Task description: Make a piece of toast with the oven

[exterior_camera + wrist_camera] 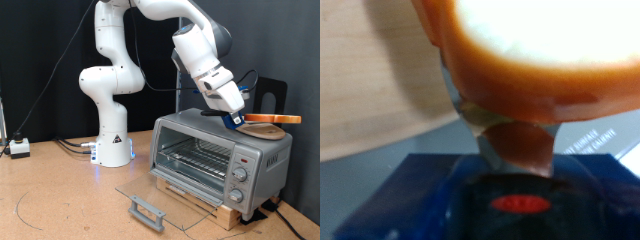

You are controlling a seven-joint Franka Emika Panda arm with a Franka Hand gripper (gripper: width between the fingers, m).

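Oven (215, 158) door's down, rack bare; the gripper (236, 120) is up top by the wooden board (266, 127), fingers clamped on a spatula carrying the toast (530, 50) — loading's yet to come

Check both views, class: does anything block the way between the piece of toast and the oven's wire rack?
Nothing visible does. The gripper holds a spatula carrying the piece of toast above the oven, near the round wooden board. The glass door lies folded down, leaving the wire rack open.

The arm (115, 70) was glossy white with rounded, bulbous joints, grey bands between segments, and blue light at its base (113, 150).
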